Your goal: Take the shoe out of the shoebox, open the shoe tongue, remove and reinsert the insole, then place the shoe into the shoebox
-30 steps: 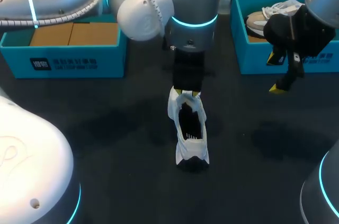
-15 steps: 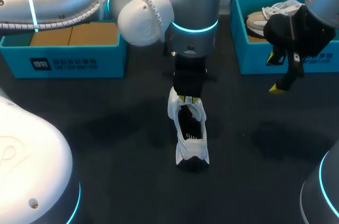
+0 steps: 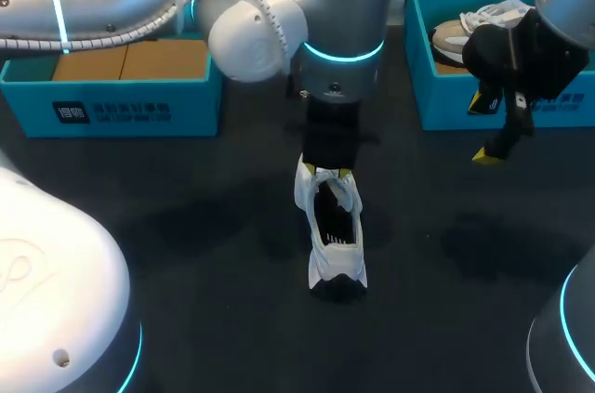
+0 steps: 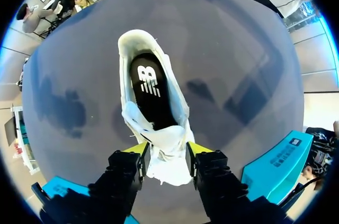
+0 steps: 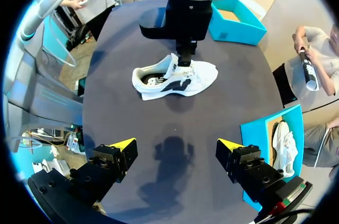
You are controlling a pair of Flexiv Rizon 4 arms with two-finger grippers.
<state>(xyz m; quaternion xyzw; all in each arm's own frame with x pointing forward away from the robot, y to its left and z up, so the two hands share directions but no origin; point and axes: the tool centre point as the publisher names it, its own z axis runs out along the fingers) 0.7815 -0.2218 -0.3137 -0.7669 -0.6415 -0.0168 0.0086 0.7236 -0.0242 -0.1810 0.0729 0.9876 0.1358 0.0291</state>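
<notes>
Table [image 3: 186,226]: shoebox [image 3: 121,112] far left, second box [image 3: 437,105] far right holding second shoe [image 3: 460,35]. Shoe [image 3: 335,244] at centre, out of box, heel toward near edge; first step judged done. Right gripper [image 5: 176,144]: fingers spread, empty, well right of shoe. Left gripper [image 4: 167,150]: fingers pinch tongue [image 4: 165,140] from both sides; tongue-opening step judged in hand. Insole [image 4: 150,91] seated inside shoe, ahead of left fingers; removal, reinsertion, reboxing remain.

No wording legible anywhere. Printed in white on the black insole [image 4: 159,110] inside the shoe [image 5: 180,82], mid-counter: a logo mark [image 4: 149,80]. On the front wall of the teal shoebox [image 3: 195,105] at the counter's far left corner: a dark square emblem [image 3: 71,113] beside a line of small characters [image 3: 130,113], too small to make out.
</notes>
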